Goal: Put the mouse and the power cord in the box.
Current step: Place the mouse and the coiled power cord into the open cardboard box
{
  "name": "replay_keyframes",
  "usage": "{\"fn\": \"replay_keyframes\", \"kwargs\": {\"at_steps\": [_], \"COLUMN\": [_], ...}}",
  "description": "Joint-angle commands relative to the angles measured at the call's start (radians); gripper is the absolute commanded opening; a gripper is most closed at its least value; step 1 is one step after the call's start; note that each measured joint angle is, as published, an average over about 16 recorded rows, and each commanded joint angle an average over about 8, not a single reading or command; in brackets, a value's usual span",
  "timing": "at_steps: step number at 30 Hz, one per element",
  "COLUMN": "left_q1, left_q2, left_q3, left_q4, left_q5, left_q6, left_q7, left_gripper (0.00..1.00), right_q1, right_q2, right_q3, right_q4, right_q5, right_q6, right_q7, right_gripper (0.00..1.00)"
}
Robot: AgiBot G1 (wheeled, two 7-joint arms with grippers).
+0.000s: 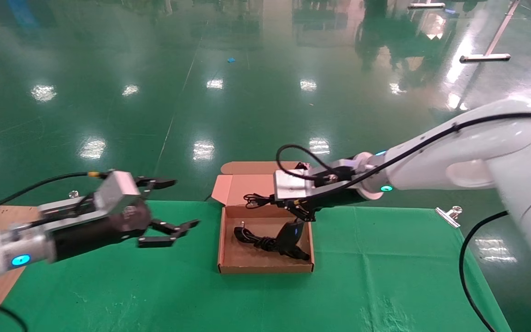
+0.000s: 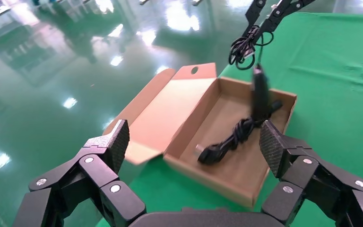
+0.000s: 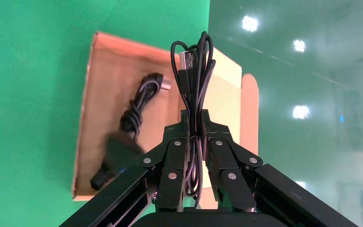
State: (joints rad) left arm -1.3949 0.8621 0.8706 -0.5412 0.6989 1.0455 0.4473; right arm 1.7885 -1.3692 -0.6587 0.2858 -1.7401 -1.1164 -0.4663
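Blurred in both wrist views: black oval computer mouse (image 1: 291,232), dangling by its thin black wire (image 3: 194,80) over the shallow brown cardboard box (image 1: 225,240), blue mark facing the head camera. Not clear whether its lower end touches the box floor or hangs just above it. Partly hidden behind the mouse: thick black power cord (image 2: 227,142), lying coiled on the box floor, plug end towards the left wall. Box lid (image 2: 170,111) hinged back over the far table edge, dark hole near its rim.

Right gripper (image 1: 303,210) reaching in from the right, arm stretched low across the green cloth-covered table (image 1: 385,258), poised above the far part of the box, jaws pressed together on the bundled loops of the mouse wire, USB plug poking out past the fingertips.

Left gripper (image 1: 166,210) held in the air left of the box, well apart from it, pointing towards it, jaws spread wide, nothing between the ribbed pads (image 2: 116,142). Left forearm cut off at the picture edge.
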Motion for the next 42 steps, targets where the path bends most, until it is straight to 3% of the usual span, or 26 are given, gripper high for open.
{"fn": "replay_keyframes", "kwargs": {"at_steps": [1,9,16,17,23,25,42], "left_q1": [0.017,0.057,0.065,0.066,0.067,0.068,0.066], "left_q2": [-0.032,-0.087,-0.088,-0.087,-0.089,-0.09,-0.087], "left_q3": [-0.015,-0.043,-0.047,-0.047,-0.05,-0.051,-0.049], "left_q4": [0.003,-0.019,-0.019,-0.017,-0.014,-0.014,-0.013], "left_q5": [-0.024,-0.064,-0.062,-0.063,-0.066,-0.067,-0.065], "left_q6": [0.027,0.048,0.039,0.04,0.045,0.046,0.045], "left_q7": [0.012,0.033,0.066,0.067,0.07,0.071,0.07], "left_gripper": [1.0,1.0,1.0,1.0,1.0,1.0,1.0], "right_q1": [-0.023,-0.095,-0.146,-0.152,-0.182,-0.187,-0.183], "right_q2": [-0.005,-0.005,-0.003,-0.003,-0.004,-0.004,-0.002], "right_q3": [-0.024,-0.172,-0.293,-0.307,-0.361,-0.369,-0.358], "right_q4": [0.049,0.163,0.186,0.186,0.193,0.197,0.194], "right_q5": [-0.001,0.051,0.083,0.088,0.118,0.124,0.119], "right_q6": [0.026,0.133,0.288,0.314,0.424,0.438,0.423], "right_q7": [0.028,0.118,0.152,0.157,0.178,0.181,0.178], "right_gripper": [0.0,0.0,0.02,0.08,0.83,1.0,1.0]}}
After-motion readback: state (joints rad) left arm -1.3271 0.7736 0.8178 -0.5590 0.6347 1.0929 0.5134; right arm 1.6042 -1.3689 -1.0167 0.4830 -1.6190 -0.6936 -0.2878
